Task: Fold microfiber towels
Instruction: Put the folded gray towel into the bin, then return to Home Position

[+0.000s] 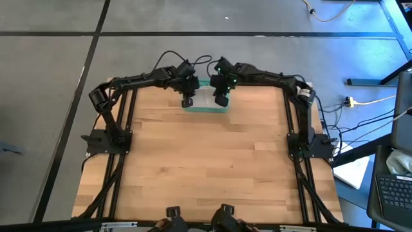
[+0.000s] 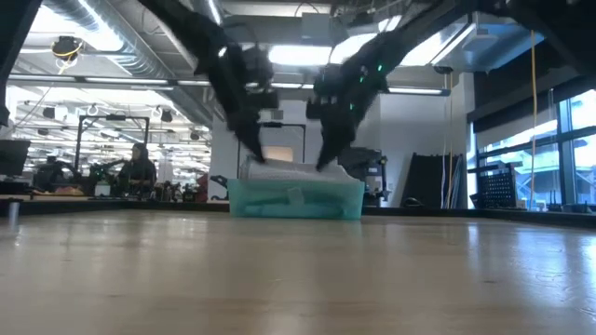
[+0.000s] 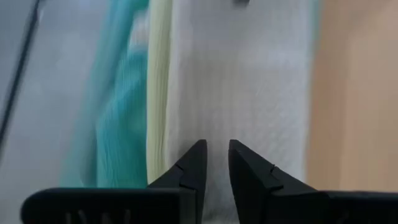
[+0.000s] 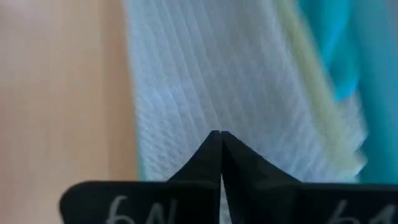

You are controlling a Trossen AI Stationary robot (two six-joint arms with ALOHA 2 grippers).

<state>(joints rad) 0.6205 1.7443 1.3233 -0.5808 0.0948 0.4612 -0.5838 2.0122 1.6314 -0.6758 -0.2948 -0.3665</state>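
Grey towel [image 4: 205, 81] beneath both grippers in bin [image 2: 296, 199]

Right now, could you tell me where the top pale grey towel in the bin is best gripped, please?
Probably at its two end edges, from above: the pale grey towel lies flat atop the stack in the teal bin, whose walls block a side approach. The left tool and right tool are already there.

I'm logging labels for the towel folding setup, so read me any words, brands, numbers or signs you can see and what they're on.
Right hand: pale embossed marks on its dark body, in the right wrist view; cut off and blurred, not readable.
White towel: no writing showing.
Teal bin: no label showing.
Room behind the table: any signs are too small to read.
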